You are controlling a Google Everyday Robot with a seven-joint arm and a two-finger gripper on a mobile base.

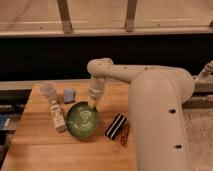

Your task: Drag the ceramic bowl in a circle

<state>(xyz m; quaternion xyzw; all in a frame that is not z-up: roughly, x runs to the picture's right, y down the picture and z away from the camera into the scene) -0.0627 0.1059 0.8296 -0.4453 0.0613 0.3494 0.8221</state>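
a: where was the ceramic bowl sitting?

b: on the wooden table, just right of the small bottle that lay at its left edge. the clear cup and a blue block stood beyond the bowl, up and to its left, and a dark flat object lay just off its right side.

a: and the gripper?

b: at the bowl's far right rim — it came down from above and met the rim, or dipped just inside it. so the bowl lay toward the camera and to the left of the gripper, nearly all of its width on that side.

a: clenched on the rim or loose?

b: i couldn't tell whether the fingers were spread or closed.

a: what did the next stretch of the circle depend on?

b: my guess — the contact sat at one edge, so the bowl would trail the gripper. with the bottle touching-close on the left, a sweep that way risked knocking it.
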